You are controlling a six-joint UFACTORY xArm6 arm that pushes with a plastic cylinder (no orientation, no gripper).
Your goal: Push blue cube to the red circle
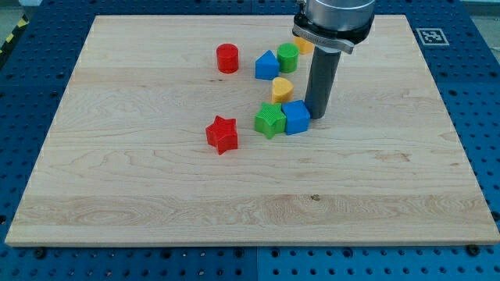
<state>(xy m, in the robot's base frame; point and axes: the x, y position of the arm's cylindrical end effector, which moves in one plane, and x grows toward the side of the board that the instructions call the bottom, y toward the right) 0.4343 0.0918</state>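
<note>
Wooden board (156, 195) on a blue pegboard bench (31, 257), fiducial tag (429, 35) at the board's top-right corner. Everything below is placed relative to the blue cube.

Blue cube (296, 117): board centre, slightly toward the view's right. My tip (317, 117) sits just at its right face, touching or near enough that I can't separate them. There's no pincer on this rig, only the rod, so nothing to call spread or pinching.

Target, the red circle (227, 58): well up and to the left of the cube, apart from the rest.

Step in hand, my read: contact is made and the push is about to start. Problem: a green block (269, 120) (star-ish, shape unclear) touches the cube's left face, so a straight leftward shove likely drags it along. The next move probably calls for getting the tip below-right of the cube and driving it up-left; a yellow heart (282, 89) sits just above the cube, roughly on that line, so expect a detour.

Count:
- blue: 2, the cube plus a blue triangle (267, 65) further up-left
- green: 2, the neighbour plus a green cylinder (287, 57) above
- red: 2, the circle plus a red star (222, 133) to the left, slightly lower
- yellow: 2, the heart plus a yellow block (303, 47) mostly hidden behind the arm, shape unreadable
</note>
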